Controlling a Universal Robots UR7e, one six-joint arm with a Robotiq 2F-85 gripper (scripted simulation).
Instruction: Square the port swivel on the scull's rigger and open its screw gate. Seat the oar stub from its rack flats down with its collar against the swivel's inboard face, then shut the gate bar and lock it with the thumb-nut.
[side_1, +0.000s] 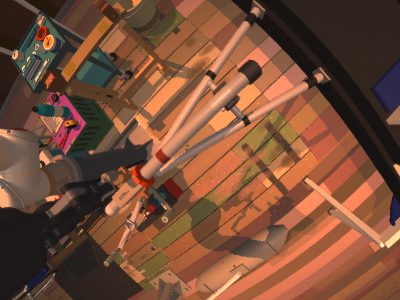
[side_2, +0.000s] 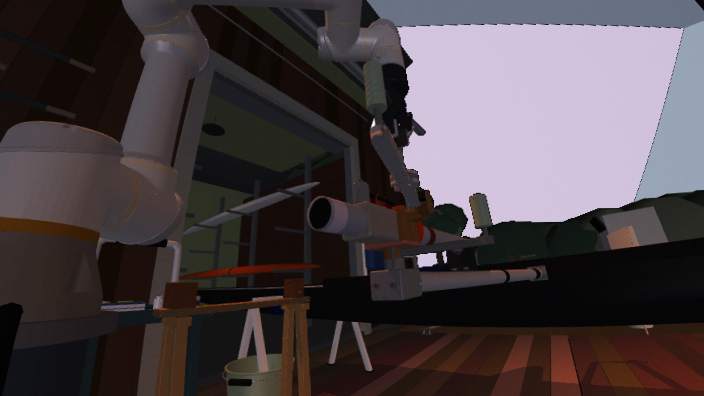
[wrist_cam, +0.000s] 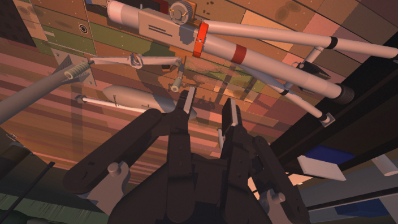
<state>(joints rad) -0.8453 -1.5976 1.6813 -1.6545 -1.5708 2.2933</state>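
Note:
The oar stub (wrist_cam: 226, 53) lies in the swivel (wrist_cam: 158, 28) at the end of the rigger (side_1: 240, 125), with its orange collar (wrist_cam: 200, 39) beside the swivel's face. The stub is white with a red band and a black grip end (side_1: 250, 70). The gate bar (side_2: 395, 167) stands raised, slanting up from the swivel. A knurled thumb-nut (wrist_cam: 182, 10) sits at the swivel's top. My gripper (wrist_cam: 210, 107) hangs away from the swivel, above the raised bar's upper end. It is partly open and holds nothing.
Behind the work the dark scull hull (side_2: 550, 295) stretches across. A threaded rod (wrist_cam: 76, 70) and a jointed linkage (wrist_cam: 135, 60) lie near the swivel. A wooden trestle (side_2: 230, 320), a bucket (side_2: 255, 375) and a spare oar blade (side_1: 245, 255) are around the plank floor.

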